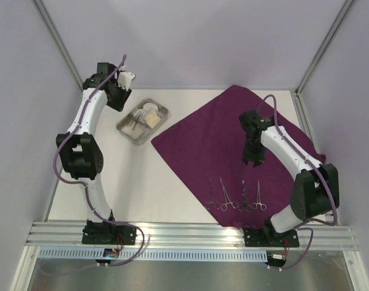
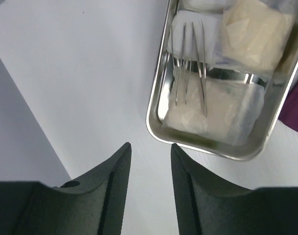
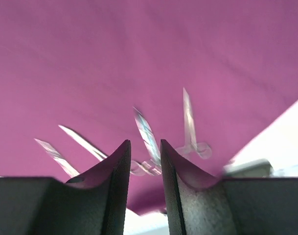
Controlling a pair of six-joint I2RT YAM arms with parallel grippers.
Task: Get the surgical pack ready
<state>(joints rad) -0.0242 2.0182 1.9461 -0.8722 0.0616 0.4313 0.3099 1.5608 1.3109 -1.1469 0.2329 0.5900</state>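
White tabletop (image 1: 142, 182), pale walls (image 1: 190, 42); purple cloth (image 1: 220, 133) right, steel tray (image 2: 207, 147) left. Left tool (image 2: 150, 147) and right tool (image 3: 145, 143) apart, empty.

Overhead view shares tray (image 1: 126, 135) with left wrist, clamps (image 1: 224, 195) with right wrist.

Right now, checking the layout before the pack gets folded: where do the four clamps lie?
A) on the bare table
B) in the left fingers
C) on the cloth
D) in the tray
C: the clamps lie in a row on the near part of the cloth, apart from the tray.
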